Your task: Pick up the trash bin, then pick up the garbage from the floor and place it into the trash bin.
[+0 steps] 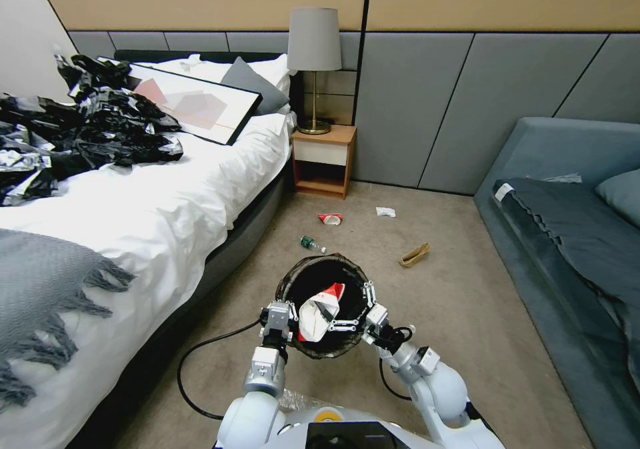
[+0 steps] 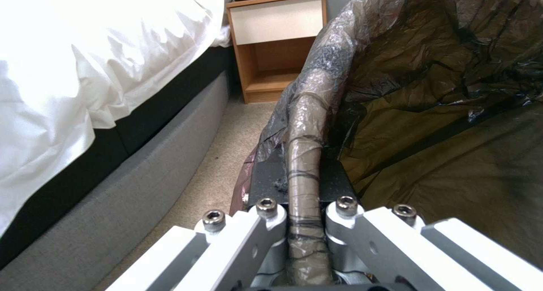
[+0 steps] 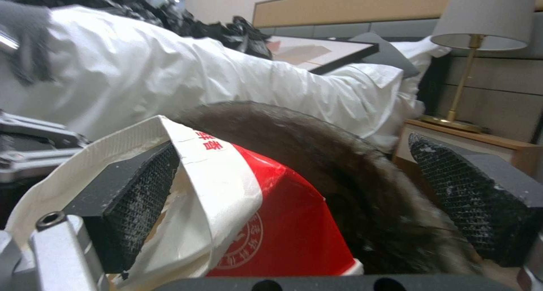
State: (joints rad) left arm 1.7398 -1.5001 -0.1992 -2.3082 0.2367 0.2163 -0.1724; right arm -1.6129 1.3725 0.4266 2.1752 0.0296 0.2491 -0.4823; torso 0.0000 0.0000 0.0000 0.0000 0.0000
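Note:
My left gripper [image 1: 279,316] is shut on the left rim of the trash bin [image 1: 303,269], which hangs above the carpet with its black liner showing. In the left wrist view the bagged rim [image 2: 305,125] runs between that gripper's fingers [image 2: 305,172]. My right gripper [image 1: 353,308] is open over the bin's mouth. A red-and-white wrapper [image 1: 319,310] lies against one of its pads [image 3: 130,189] without being clamped, over the liner [image 3: 339,155]. More garbage lies on the floor beyond: another red-and-white wrapper [image 1: 330,218], a small clear bottle [image 1: 311,243], white tissue [image 1: 385,212] and brown paper [image 1: 415,255].
A white-sheeted bed [image 1: 167,202] flanks the left, with a heap of black plastic sheeting [image 1: 80,129] on it. A wooden nightstand [image 1: 325,159] with a lamp stands ahead. A grey sofa [image 1: 567,236] borders the right. A black cable [image 1: 200,362] loops from my left arm above the carpet.

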